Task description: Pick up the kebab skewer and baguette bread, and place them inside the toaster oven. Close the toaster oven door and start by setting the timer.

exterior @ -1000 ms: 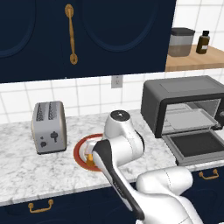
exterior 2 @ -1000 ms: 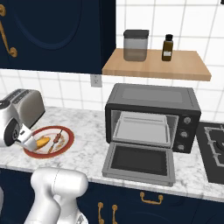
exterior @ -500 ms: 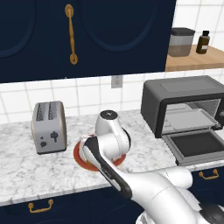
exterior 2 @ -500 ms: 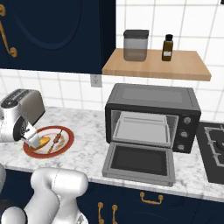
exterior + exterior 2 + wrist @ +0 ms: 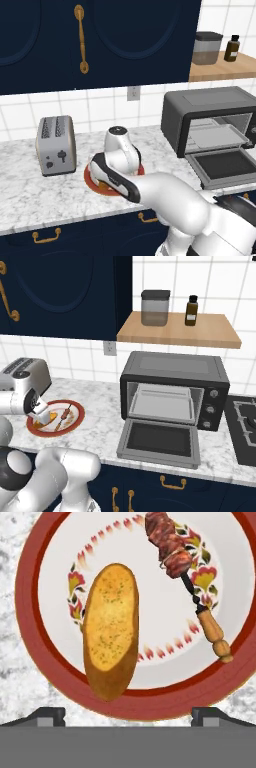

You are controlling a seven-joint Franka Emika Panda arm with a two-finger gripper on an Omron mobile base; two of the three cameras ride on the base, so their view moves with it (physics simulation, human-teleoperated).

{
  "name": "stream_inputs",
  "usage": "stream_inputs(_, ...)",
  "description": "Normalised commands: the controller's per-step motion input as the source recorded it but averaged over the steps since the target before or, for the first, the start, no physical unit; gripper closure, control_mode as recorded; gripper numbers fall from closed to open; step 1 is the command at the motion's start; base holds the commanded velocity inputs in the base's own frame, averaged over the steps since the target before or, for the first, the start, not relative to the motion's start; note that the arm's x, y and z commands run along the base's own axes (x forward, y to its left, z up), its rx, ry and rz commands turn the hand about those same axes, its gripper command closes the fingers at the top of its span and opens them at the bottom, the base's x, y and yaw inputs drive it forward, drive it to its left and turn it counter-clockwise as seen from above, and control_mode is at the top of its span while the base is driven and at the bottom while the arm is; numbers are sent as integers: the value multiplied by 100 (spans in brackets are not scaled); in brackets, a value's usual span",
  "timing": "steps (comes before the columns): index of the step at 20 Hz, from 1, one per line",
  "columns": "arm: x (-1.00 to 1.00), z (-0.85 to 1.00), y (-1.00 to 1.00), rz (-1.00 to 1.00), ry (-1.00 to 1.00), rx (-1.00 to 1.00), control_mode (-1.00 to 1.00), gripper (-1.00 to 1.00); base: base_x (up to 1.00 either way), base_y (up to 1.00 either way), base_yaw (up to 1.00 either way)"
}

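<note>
The baguette bread (image 5: 111,629) lies golden on the left half of a red-rimmed patterned plate (image 5: 30,637). Beside it, the kebab skewer (image 5: 172,549) runs down to a wooden handle at the lower right. My gripper (image 5: 128,716) hangs open just above the plate's near rim, with nothing between its fingertips (image 5: 47,714). In the right base view the gripper (image 5: 44,417) hovers over the left part of the plate (image 5: 75,418), next to the skewer (image 5: 65,415). The toaster oven (image 5: 175,381) stands to the right, its door (image 5: 160,440) folded down flat.
A silver two-slot toaster (image 5: 56,145) stands just left of the plate (image 5: 90,179) on the marble counter (image 5: 30,195). A wooden shelf (image 5: 180,331) above the oven holds a jar and a bottle. A stovetop (image 5: 242,428) lies right of the oven.
The arm has swung left and lowered, bringing the hand down over the plate. The jaws have stayed open.
</note>
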Motion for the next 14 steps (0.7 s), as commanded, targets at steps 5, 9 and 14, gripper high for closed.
stream_inputs(5,20,-33,5,-1,5,0,-100,-100,0,0,0)
stream_inputs(9,14,-30,19,-3,2,0,-100,-100,0,0,0)
stream_inputs(14,11,-28,32,-6,0,0,-100,-100,0,0,0)
